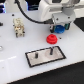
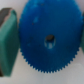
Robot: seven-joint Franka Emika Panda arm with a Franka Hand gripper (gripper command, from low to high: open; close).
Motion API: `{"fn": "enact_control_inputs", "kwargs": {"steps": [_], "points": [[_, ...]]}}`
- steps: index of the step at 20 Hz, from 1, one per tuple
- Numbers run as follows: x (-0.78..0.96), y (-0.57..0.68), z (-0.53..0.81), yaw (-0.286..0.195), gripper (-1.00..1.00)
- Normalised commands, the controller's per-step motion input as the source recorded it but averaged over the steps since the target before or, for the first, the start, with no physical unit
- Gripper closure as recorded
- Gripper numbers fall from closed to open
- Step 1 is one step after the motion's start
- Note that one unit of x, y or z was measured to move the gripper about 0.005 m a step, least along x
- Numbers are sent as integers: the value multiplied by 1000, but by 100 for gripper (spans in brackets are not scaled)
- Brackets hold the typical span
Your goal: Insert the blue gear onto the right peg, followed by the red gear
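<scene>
Brightness: the exterior view is brightly lit; the white table point(image 1: 15, 60) is washed out nearly to pure white.
Glare: the table's pale surface blooms, softening nearby edges.
Shadows: soft and faint, lying just beside the base plate point(image 1: 45, 56) and the red gear point(image 1: 50, 39).
Sharpness, exterior view: low resolution, blocky, outlines smeared.
Sharpness, wrist view: the blue gear point(image 2: 50, 37) fills the picture, slightly out of focus; its teeth are distinct along the lower edge.
Colour: saturated blue, unevenly lit, with pale highlights at the upper left.
</scene>
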Motion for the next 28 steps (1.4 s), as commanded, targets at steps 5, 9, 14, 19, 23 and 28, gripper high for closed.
{"fn": "enact_control_inputs", "kwargs": {"steps": [5,9,14,19,23,28], "points": [[-6,-1,64,0,100],[225,-8,554,0,100],[486,-52,584,0,100],[652,-94,542,0,100],[708,-182,535,0,100],[697,-355,475,0,100]]}}
